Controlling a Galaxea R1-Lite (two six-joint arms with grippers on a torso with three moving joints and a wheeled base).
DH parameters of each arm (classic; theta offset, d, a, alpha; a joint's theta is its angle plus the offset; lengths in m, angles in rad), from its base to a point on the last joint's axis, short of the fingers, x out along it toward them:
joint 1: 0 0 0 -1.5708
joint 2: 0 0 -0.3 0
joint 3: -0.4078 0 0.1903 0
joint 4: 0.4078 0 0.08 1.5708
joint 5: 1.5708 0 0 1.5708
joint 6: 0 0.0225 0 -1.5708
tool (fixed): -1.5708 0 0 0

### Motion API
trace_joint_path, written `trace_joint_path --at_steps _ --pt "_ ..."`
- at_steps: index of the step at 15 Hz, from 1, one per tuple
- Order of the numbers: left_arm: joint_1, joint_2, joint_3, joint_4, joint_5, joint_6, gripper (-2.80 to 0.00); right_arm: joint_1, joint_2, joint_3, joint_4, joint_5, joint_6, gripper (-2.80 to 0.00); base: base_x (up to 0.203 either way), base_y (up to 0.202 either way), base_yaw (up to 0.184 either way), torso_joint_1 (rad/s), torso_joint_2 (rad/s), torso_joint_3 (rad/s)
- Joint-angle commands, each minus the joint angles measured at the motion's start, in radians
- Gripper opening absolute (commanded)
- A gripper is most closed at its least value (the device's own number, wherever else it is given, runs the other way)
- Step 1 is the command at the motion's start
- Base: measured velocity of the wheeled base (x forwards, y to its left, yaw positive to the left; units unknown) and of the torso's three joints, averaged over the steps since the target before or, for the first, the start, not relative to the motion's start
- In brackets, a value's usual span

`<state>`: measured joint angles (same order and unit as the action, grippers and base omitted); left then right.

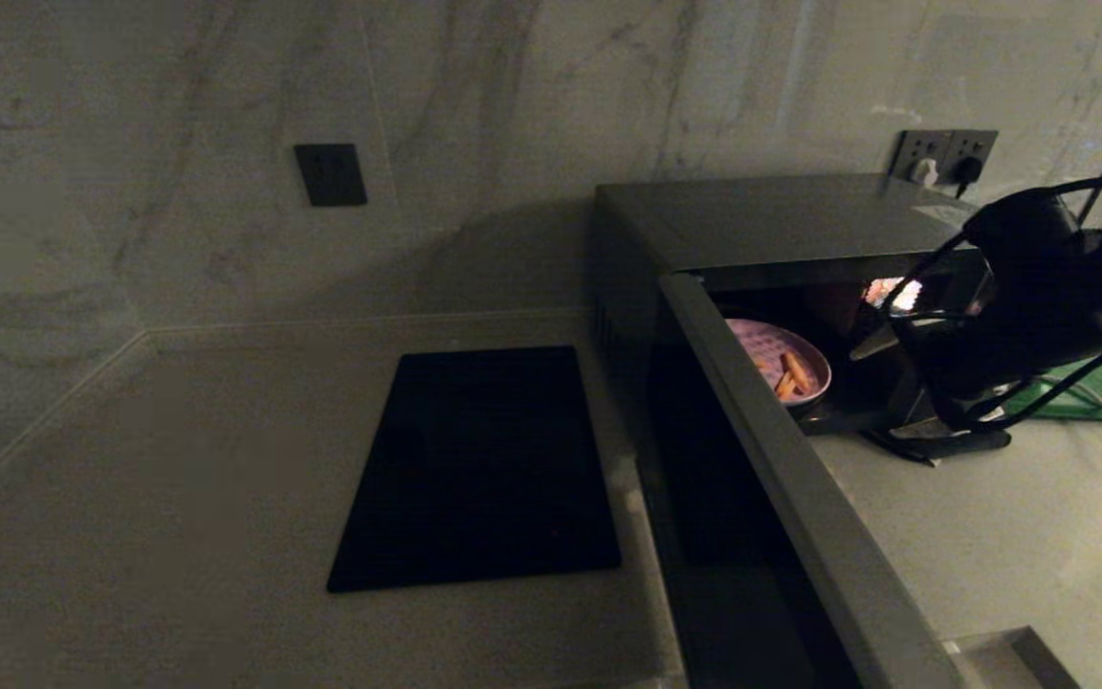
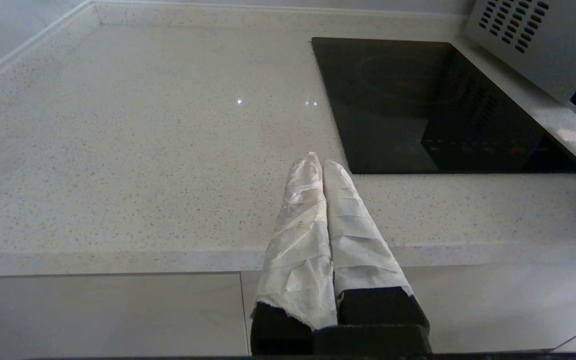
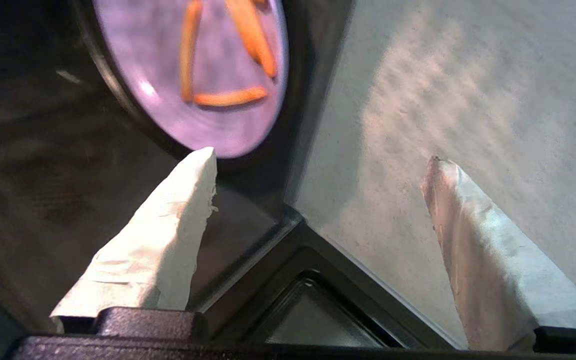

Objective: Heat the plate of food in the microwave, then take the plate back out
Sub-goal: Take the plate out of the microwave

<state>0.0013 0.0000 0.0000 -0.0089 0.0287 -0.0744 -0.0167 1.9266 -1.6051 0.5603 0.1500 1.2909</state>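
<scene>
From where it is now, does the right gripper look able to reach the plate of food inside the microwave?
Probably yes: the door is swung open, the right gripper is open at the microwave mouth, nothing between it and the plate of food.

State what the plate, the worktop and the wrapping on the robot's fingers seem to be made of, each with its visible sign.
Plate: likely glazed ceramic or plastic; smooth lavender surface with a bright glint. Worktop: probably polished stone or quartz composite; fine dark speckle and sharp light reflections. Wrapping on the left end effector fingers: looks like white cloth or paper tape; creased, overlapping bands with a frayed edge.
</scene>
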Motion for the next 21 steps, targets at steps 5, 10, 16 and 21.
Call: trace_joint_path --at_steps 5,10,16,21 --pt "0.000 0.002 0.000 0.000 0.000 -0.001 -2.80 -0.062 0.038 0.092 -0.060 0.125 -0.118 0.00 0.000 0.000 0.000 0.000 0.00 0.000" --pt "0.000 0.002 0.000 0.000 0.000 -0.001 -2.80 -0.056 0.009 0.180 -0.083 0.122 -0.214 0.00 0.000 0.000 0.000 0.000 0.00 0.000" --pt "0.000 0.002 0.000 0.000 0.000 -0.001 -2.80 -0.020 0.052 0.262 -0.309 -0.032 -0.290 0.00 0.000 0.000 0.000 0.000 0.00 0.000" --pt "0.000 0.002 0.000 0.000 0.000 -0.001 -2.80 0.102 0.157 0.173 -0.344 -0.237 -0.153 0.00 0.000 0.000 0.000 0.000 0.00 0.000"
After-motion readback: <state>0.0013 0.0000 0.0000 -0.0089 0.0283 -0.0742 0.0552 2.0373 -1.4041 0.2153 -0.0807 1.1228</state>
